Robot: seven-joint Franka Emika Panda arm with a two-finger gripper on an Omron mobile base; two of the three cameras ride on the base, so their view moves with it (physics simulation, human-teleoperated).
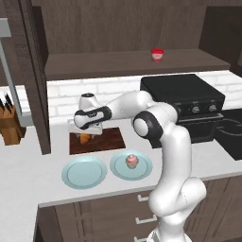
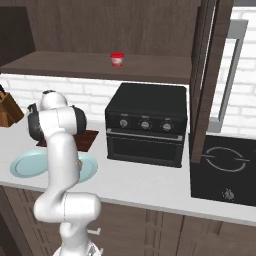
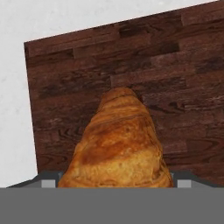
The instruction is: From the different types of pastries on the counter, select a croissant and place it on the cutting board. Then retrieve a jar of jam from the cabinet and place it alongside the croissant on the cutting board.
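My gripper (image 1: 85, 134) hangs low over the left part of the dark wooden cutting board (image 1: 109, 140), shut on the golden-brown croissant (image 1: 84, 138). Seen from the hand, the croissant (image 3: 117, 146) sits large between the two finger tips, with the cutting board (image 3: 175, 78) right beneath it. Whether the pastry touches the board I cannot tell. A pink-frosted cupcake (image 1: 132, 161) rests on the right light blue plate (image 1: 142, 170) on the counter (image 1: 28, 175). The red jar of jam (image 1: 157, 54) (image 2: 117, 59) stands on the shelf of the cabinet (image 1: 108, 64).
A second light blue plate (image 1: 85, 173) lies in front of the board. A black toaster oven (image 1: 182, 97) (image 2: 145, 125) stands right of the board, a knife block (image 1: 10, 125) at the far left, and a cooktop (image 2: 225, 172) at the far right.
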